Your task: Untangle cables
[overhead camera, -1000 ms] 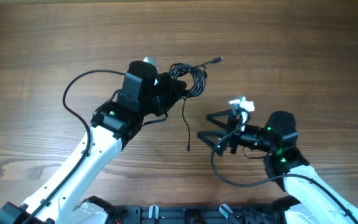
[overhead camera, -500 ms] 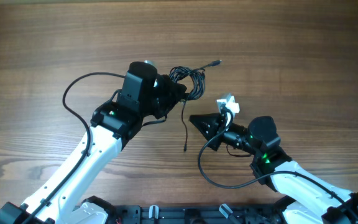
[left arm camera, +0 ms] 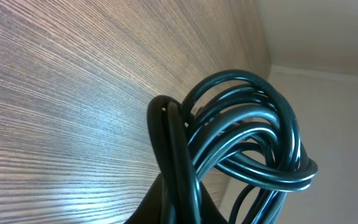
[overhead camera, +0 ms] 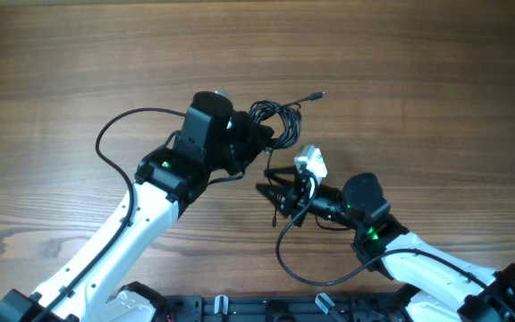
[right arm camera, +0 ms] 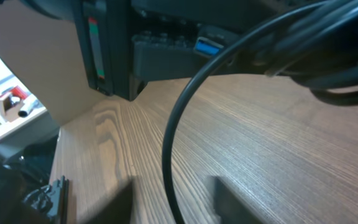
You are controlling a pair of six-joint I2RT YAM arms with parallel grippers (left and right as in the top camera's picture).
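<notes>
The cables (overhead camera: 275, 121) are thin black wires bunched into a small coil, with one plug end (overhead camera: 316, 94) sticking out to the right. My left gripper (overhead camera: 256, 143) is shut on the coil's left side. In the left wrist view the loops (left arm camera: 247, 143) rise from the pinched bundle at my fingertips (left arm camera: 176, 202). One loose strand (overhead camera: 270, 168) hangs down from the coil toward the front. My right gripper (overhead camera: 271, 192) straddles it. In the right wrist view that strand (right arm camera: 169, 143) runs between the two fingers of the gripper (right arm camera: 173, 202), with a gap on each side.
The left arm's thick cable (overhead camera: 114, 134) loops out to the left. The right arm's cable (overhead camera: 293, 259) curls toward the table's front. A black rail (overhead camera: 240, 309) runs along the front edge. The left arm's body (right arm camera: 166, 37) fills the top of the right wrist view.
My right gripper has swung left from a spot right of the strand to the hanging strand, its jaws now narrower around it. The left gripper and coil shifted slightly right.
</notes>
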